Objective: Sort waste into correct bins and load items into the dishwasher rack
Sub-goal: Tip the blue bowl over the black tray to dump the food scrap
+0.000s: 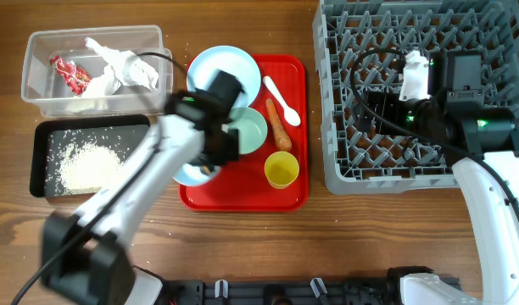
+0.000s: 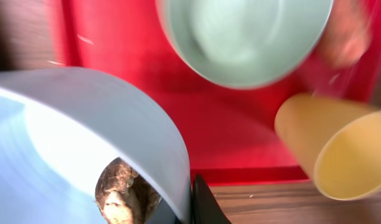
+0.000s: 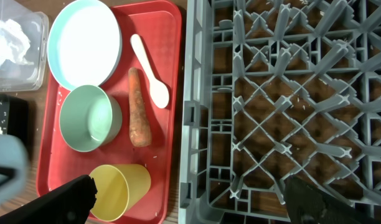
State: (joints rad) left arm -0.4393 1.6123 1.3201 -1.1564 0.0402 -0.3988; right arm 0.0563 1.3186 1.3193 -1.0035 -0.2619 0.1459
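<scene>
- Left gripper (image 1: 213, 159): low over the near-left part of the red tray (image 1: 247, 193), at the light blue bowl (image 2: 84, 124).
- Left fingers: one dark finger (image 2: 206, 202) lies against the outside of the bowl's wall at the rim. The other is not clearly seen, but the rim is clamped.
- Brown scrap (image 2: 123, 190): inside the light blue bowl, close to that rim.
- Right gripper (image 3: 189, 182): above the left edge of the grey rack (image 1: 344, 161). Its fingers are spread wide and hold nothing.
- Rack: at the far-right corner of the table, with no dishes in it.
- Red tray: mid-table.
  - The round plate (image 1: 236, 61) is at its far-left corner.
  - The green bowl (image 1: 253, 131) is just nearer than the plate.
  - The carrot (image 1: 279, 125) lies beside the green bowl on its right.
  - The white spoon (image 1: 281, 100) lies toward the far-right corner.
  - The yellow cup (image 1: 281, 169) is upright near the near-right corner.
- Clear tub (image 1: 35, 85): at the far-left corner, holding the red wrapper (image 1: 70, 73) and the crumpled tissue (image 1: 124, 68).
- Black tray (image 1: 39, 140): by the left edge, just nearer than the tub, with a heap of rice (image 1: 86, 165) in it.
</scene>
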